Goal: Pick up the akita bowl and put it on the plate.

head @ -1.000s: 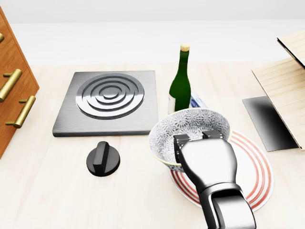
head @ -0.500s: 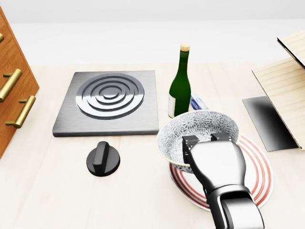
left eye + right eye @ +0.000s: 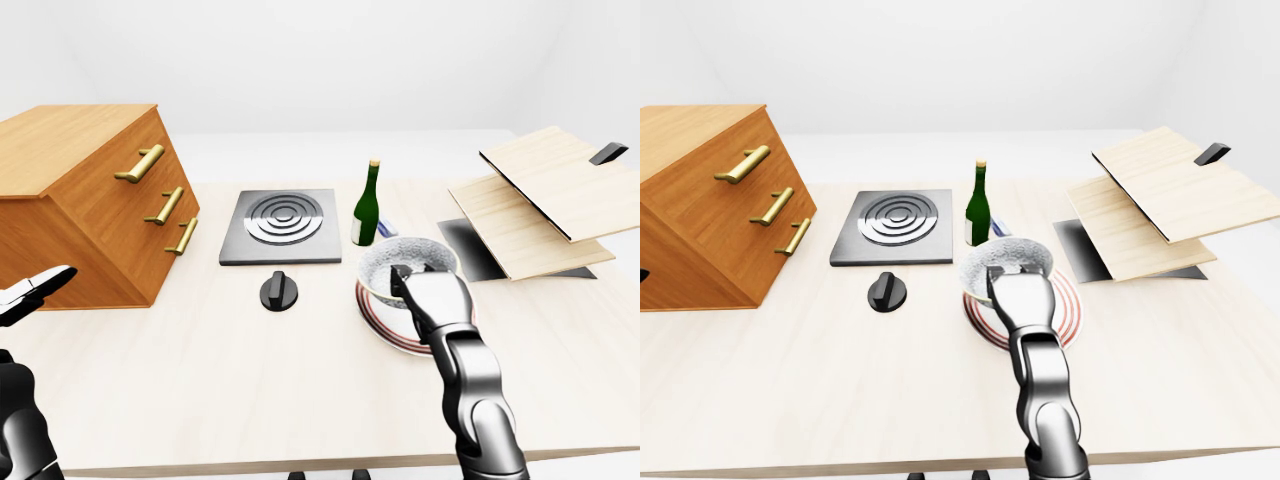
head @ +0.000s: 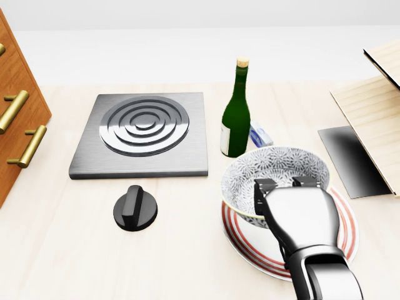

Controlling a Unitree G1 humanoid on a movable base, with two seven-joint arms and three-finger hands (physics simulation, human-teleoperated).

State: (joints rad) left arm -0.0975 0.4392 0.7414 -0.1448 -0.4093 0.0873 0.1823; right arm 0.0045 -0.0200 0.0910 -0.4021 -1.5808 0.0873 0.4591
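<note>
The akita bowl [image 4: 269, 165], white with a dense grey pattern, hangs tilted over the left part of the red-ringed plate [image 4: 250, 242] at the lower right of the head view. My right hand [image 4: 285, 183] comes up from the bottom edge. Its fingers [image 4: 265, 185] hook over the bowl's near rim and are shut on it. The palm hides the near side of the bowl and the plate's middle. Whether the bowl's base touches the plate I cannot tell. My left hand [image 3: 38, 288] hovers open at the far left of the left-eye view, holding nothing.
A green bottle [image 4: 236, 115] stands just above the bowl, with a small blue-white packet [image 4: 260, 135] beside it. A grey burner plate [image 4: 142, 132] and black knob [image 4: 135, 208] lie to the left. A wooden drawer cabinet [image 3: 90, 200] stands far left, and stacked boards [image 3: 540, 200] over a dark mat [image 4: 350, 159] far right.
My right hand has carried the bowl to the right and a little down, from the plate's left edge to further over the plate. The camera and other things have not moved.
</note>
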